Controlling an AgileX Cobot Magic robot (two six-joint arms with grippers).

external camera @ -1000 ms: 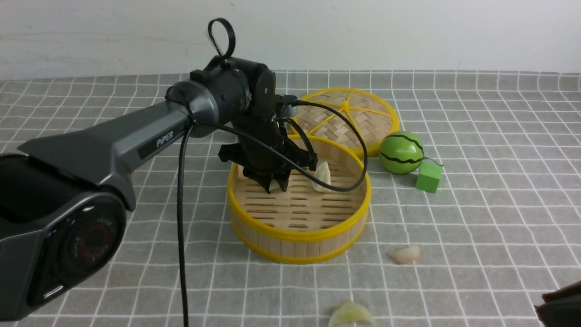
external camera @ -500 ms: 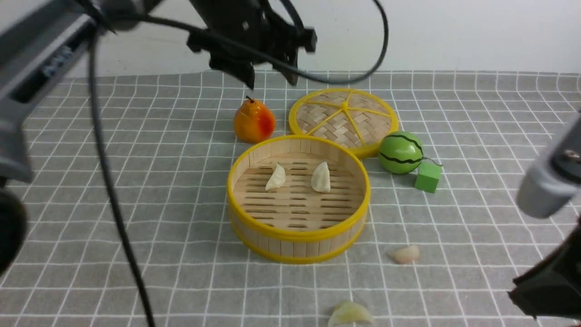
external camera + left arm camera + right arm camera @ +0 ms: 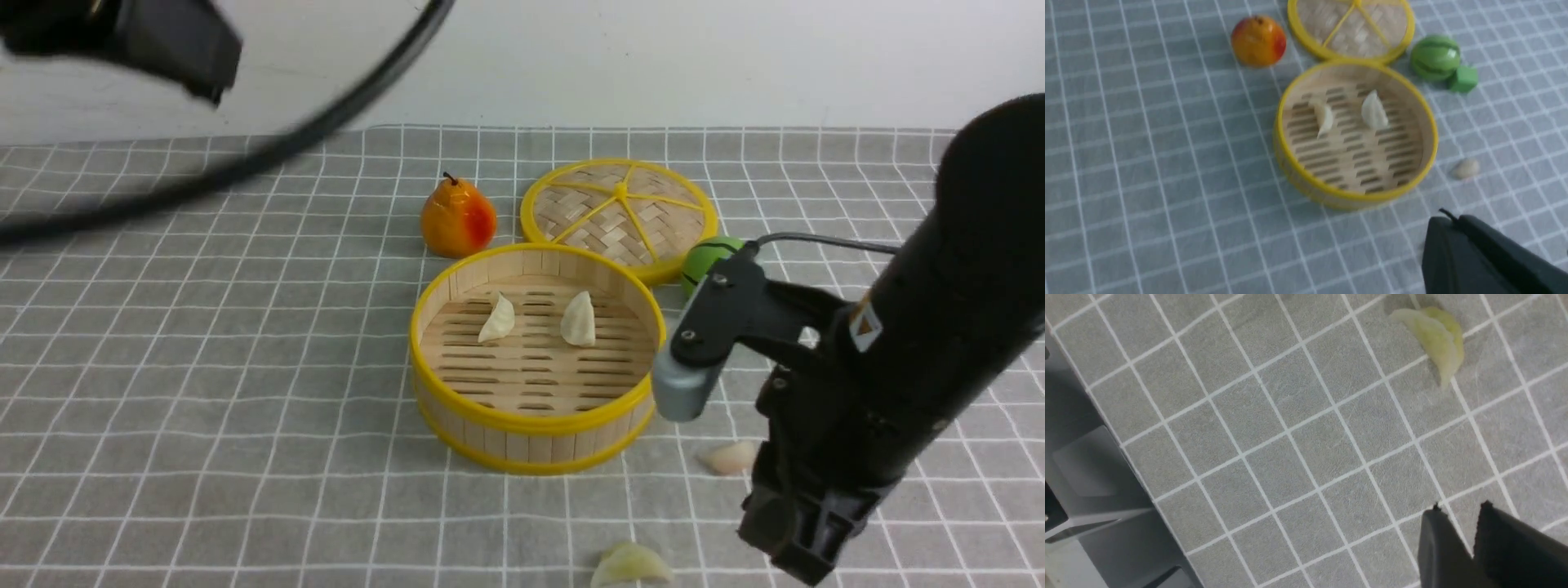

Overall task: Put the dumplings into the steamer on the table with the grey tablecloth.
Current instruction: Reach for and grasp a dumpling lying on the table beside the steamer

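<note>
Your right claw point(image 3: 1459, 522) hangs low over the worktop point(image 3: 204, 392) near its front edge. Its fingers are parted by only a narrow gap and pinch nothing.

The green dumpling point(image 3: 629, 565) lies on the cloth point(image 3: 1290, 437) to that claw's left, near it but not touching. The right wrist camera shows it out ahead of the fingertips. Its long axis runs slantwise to the line between the two fingers. I'd judge you need to travel left, widen the gap, and turn the wrist until the fingers close across the crescent's short width.

The pink dumpling point(image 3: 731, 457) sits on the cloth just beside the same arm, between it and the steamer point(image 3: 535, 420). The left claw point(image 3: 1449, 228) is pressed together and empty, high up and well off to the left. Both pickups therefore look like work for your right arm.

**Count**
- **Dumplings:** four. Two lie apart on the steamer floor, one point(image 3: 496, 318) left of the other point(image 3: 578, 318). The green and the pink are outside it.
- **Steamer:** one.
- **Lid:** one point(image 3: 620, 208), flat behind the steamer.
- **Pear:** one point(image 3: 457, 219).
- **Melon:** one point(image 3: 704, 257), half hidden by the right arm.
- **Cube:** one point(image 3: 1464, 78), just beside the melon.
</note>
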